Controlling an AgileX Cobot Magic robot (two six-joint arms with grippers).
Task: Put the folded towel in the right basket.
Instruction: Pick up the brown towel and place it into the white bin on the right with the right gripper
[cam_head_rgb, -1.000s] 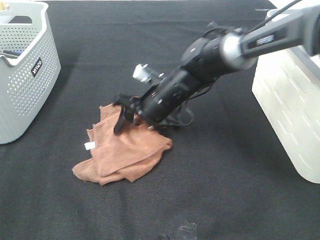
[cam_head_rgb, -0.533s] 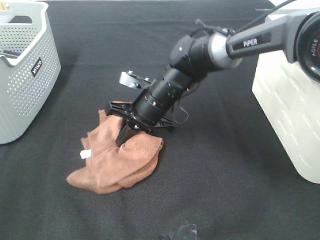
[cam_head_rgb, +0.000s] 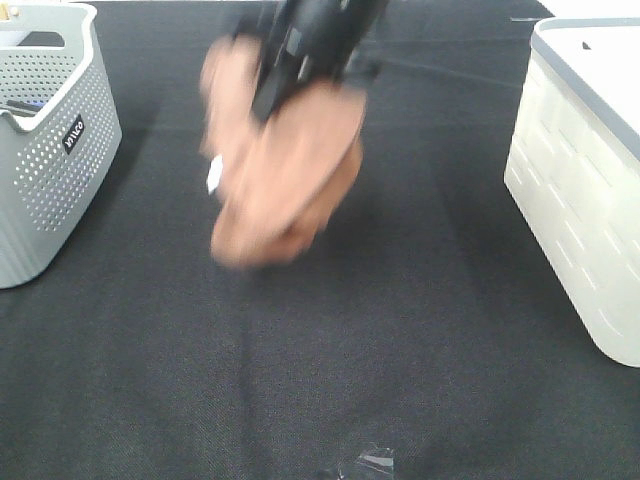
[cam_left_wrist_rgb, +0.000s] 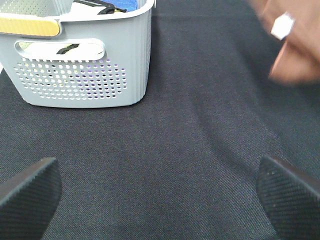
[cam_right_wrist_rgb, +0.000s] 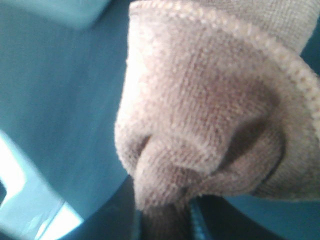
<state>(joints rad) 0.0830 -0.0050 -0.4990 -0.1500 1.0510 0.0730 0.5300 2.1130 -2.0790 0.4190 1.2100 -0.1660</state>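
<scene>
The rust-brown folded towel hangs in the air above the black cloth, blurred by motion, its white tag at the left edge. My right gripper is shut on its top near the upper edge of the exterior view. In the right wrist view the towel fills the picture, bunched between the fingers. The white right basket stands at the right edge, apart from the towel. My left gripper is open and empty high over the cloth; the towel shows at that view's far corner.
A grey perforated basket with a black label stands at the left edge, with several items inside; it also shows in the left wrist view. Black cloth covers the table. A small dark part shows at the front edge.
My right gripper closed on the towel and lifted it off the cloth, moving up and toward the back. The towel now hangs in the air.
</scene>
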